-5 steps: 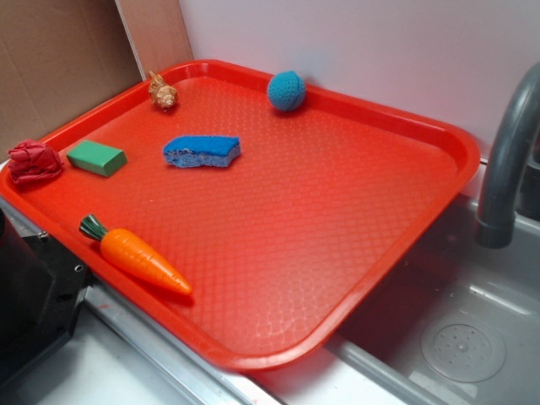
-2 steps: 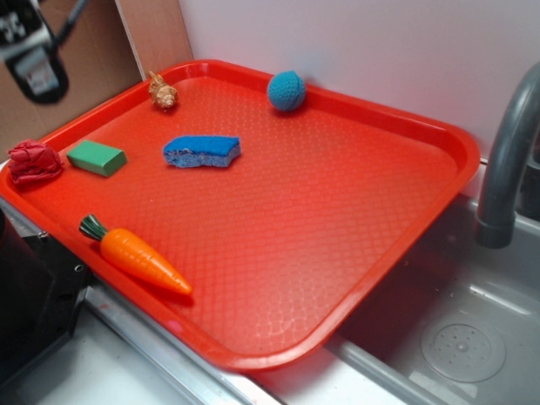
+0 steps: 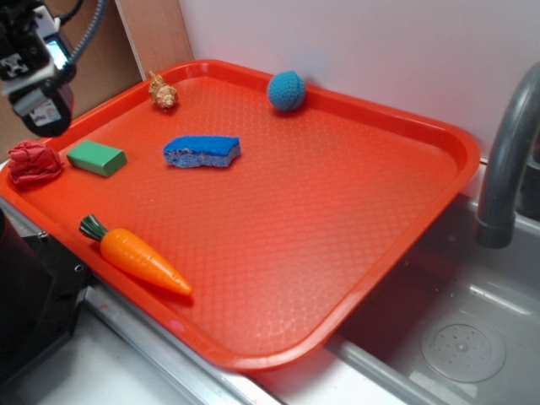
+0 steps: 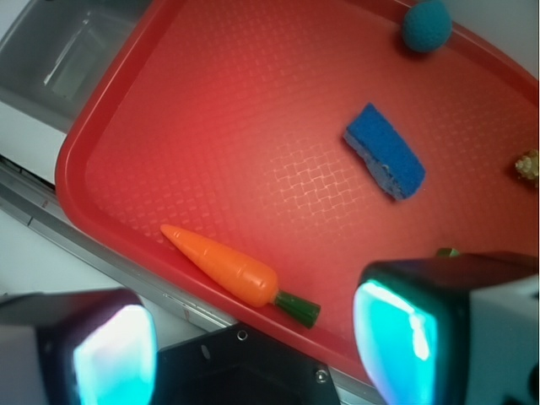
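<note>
My gripper (image 3: pixel 40 101) hangs open above the tray's far-left corner, over the red crumpled cloth (image 3: pixel 34 161) and close to the green block (image 3: pixel 97 158), holding nothing. In the wrist view the gripper (image 4: pixel 253 350) shows two wide-apart pads (image 4: pixel 395 337) with nothing between them. Beyond the pads lies the orange carrot (image 4: pixel 221 266), also seen at the tray's front-left edge (image 3: pixel 139 260). A blue sponge (image 3: pixel 202 151) (image 4: pixel 385 150) lies mid-tray. A teal ball (image 3: pixel 287 90) (image 4: pixel 425 25) rests against the back rim.
The red tray (image 3: pixel 337 219) spans a sink. A small tan figure (image 3: pixel 162 93) sits at its back-left corner. A grey faucet (image 3: pixel 506 160) rises at the right over the sink basin (image 3: pixel 460 346). A black block (image 3: pixel 34 287) stands at the front left.
The gripper came into view at the top left and has dropped lower, toward the red cloth. Nothing on the tray has moved.
</note>
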Controlling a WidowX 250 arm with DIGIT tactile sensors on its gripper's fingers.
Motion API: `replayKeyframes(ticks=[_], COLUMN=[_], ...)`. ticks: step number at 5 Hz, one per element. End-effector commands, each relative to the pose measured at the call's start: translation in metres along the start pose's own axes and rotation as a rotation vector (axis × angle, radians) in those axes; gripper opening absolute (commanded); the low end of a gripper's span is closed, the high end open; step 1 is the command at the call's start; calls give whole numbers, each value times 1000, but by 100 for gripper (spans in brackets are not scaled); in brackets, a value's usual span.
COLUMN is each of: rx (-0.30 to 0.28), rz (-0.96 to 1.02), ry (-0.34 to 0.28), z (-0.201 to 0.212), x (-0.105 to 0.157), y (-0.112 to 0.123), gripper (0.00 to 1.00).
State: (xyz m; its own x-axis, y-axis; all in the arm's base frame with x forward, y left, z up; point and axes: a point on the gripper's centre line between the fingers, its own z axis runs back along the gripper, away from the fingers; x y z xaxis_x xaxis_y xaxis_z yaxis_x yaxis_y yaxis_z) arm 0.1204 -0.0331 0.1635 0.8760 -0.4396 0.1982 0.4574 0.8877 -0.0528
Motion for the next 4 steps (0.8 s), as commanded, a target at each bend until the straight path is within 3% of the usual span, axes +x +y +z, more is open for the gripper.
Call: replayKeyframes(ticks=[1,2,4], rx=[-45,-111,-60], rz=[-247,-487,-670], ry=[26,66,140], z=[-44,-86,-115], x=[-7,-27,-36], y=[19,17,8], gripper=[100,100,100])
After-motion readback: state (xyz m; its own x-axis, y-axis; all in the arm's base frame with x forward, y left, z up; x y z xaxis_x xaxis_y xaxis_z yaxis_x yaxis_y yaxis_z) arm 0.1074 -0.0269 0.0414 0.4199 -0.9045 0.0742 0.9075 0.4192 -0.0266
